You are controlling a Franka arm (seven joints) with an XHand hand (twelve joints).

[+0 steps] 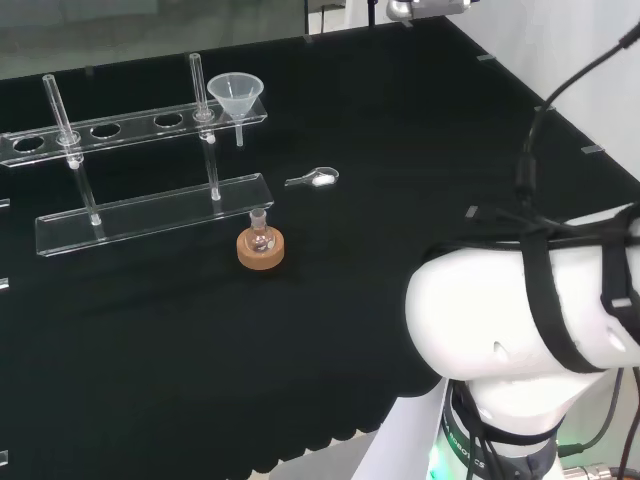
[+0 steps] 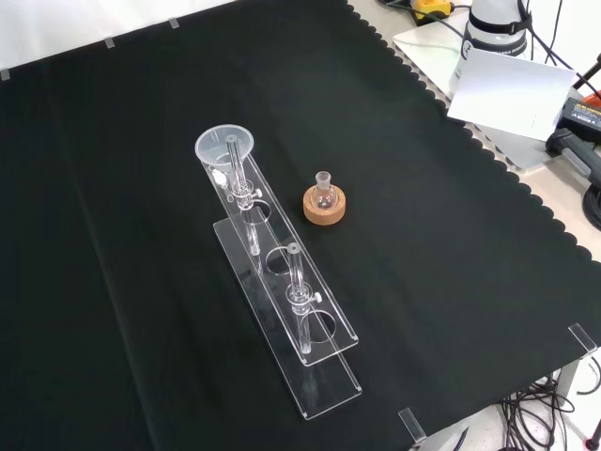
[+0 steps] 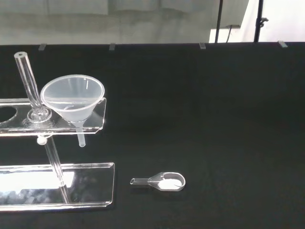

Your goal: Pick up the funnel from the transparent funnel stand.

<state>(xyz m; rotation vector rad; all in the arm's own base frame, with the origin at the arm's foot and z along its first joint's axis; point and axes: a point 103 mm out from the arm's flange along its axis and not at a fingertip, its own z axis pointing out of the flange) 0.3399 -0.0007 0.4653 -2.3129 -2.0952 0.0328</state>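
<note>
While the funnel (image 1: pixel 236 95) sits seated in the end hole of the transparent funnel stand (image 1: pixel 150 215) at the upper left of the head view, the pickup has evidently not begun, for nothing touches it. Reading that view from left to right: the stand's upper shelf runs across the upper left, carried on two clear posts above a flat base plate, and its other holes look empty. The funnel hangs at the shelf's right end, cone upward and stem poking down through the hole, which is presumably why it stays upright and leaves its rim free to be gripped from above or from the side. Just below and right of the base plate, near the middle of the frame, a cork ring (image 1: pixel 260 249) props a small round flask (image 1: pixel 259 235), since a round bottom would otherwise roll; I cannot tell whether the flask holds anything. Above and right of it lies a small clear scoop (image 1: pixel 318 179) flat on the black cloth (image 1: pixel 400 130), and the wrist view shows a little white powder in its bowl. At the lower right the arm's white link (image 1: pixel 520 320) bulks large. Whether the fingers of the hand are apart or together cannot be told. The funnel itself looks empty in the wrist view.
</note>
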